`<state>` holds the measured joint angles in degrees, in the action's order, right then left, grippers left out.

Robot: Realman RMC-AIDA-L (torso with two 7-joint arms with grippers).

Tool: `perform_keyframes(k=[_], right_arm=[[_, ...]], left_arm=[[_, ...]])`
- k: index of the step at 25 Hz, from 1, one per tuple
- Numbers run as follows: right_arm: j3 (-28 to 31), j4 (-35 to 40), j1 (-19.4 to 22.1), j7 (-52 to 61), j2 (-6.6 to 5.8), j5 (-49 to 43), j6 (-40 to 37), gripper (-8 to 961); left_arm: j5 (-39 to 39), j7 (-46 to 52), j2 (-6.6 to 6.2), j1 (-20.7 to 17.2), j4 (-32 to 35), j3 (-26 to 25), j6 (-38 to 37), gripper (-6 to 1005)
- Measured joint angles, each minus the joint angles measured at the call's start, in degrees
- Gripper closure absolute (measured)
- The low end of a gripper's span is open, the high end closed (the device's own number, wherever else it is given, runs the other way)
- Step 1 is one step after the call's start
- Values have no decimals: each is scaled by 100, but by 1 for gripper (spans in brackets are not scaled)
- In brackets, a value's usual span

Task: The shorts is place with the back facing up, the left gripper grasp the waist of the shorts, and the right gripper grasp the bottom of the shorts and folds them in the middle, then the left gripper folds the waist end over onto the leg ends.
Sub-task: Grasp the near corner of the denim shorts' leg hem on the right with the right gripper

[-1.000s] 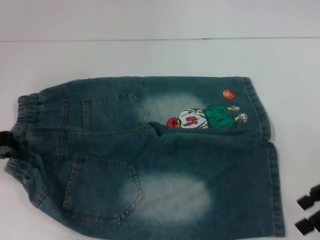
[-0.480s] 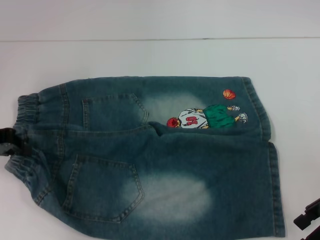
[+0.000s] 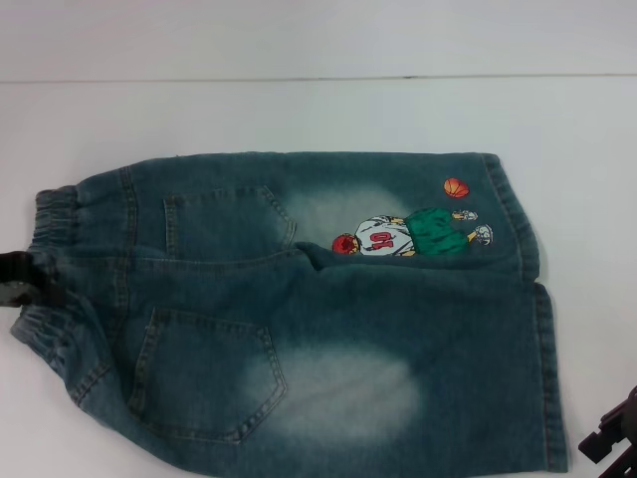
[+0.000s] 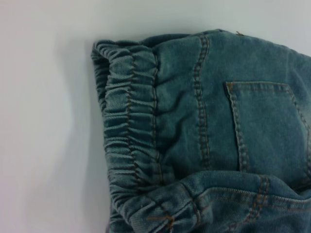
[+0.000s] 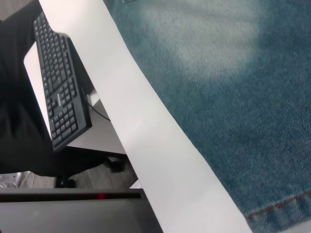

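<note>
Faded blue-green denim covers most of the white table (image 3: pixel 299 110): the shorts (image 3: pixel 299 309) lie flat with the back side up. The 2 back pockets are visible in the head view, and the cartoon (image 3: pixel 408 231) of a basketball player is sewn on the far leg, close to its hem. The waist (image 3: pixel 50 269), a gathered elastic band, is at the robot's left side. The leg ends (image 3: pixel 542 368) with their straight stitched hems are at the robot's right side. Pale bleached patches show on both legs.

The left gripper (image 3: pixel 18 279) is at the left edge of the head view and touches the waist near its middle, where the band looks a little pinched. Only a small dark part of it is visible, but its jaws are clenched on the band. The left wrist view shows the ruffled band (image 4: pixel 129 131) and 1 back pocket (image 4: pixel 267 126) from close above, with a raised fold of denim near the band.

The right gripper (image 3: pixel 612 438) is in the lower right corner of the head view, just beside the hem of the near leg and apart from it. Its jaws are open. The right wrist view shows the near leg (image 5: pixel 228 82), the table edge, and below it a black keyboard (image 5: pixel 60 87) on a desk.
</note>
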<state>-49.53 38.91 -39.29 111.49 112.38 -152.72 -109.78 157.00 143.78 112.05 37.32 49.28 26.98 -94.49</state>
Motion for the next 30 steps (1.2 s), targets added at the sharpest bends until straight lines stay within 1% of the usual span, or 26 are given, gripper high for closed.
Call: perform_keyframes(k=[5,20,30], right_arm=[[-142,-122,-58,43,37,-6,82,9],[-163,-282,-157,42,52,-141,150,9],[-180,-329,-186,40,97,-163,221,29]], left_arm=[[-3,-6,-4,7,-42,0,48,968],[-4,5,-8,-4,-49,0,111,969],[-3,9,19,-17,-51,0,104,969]])
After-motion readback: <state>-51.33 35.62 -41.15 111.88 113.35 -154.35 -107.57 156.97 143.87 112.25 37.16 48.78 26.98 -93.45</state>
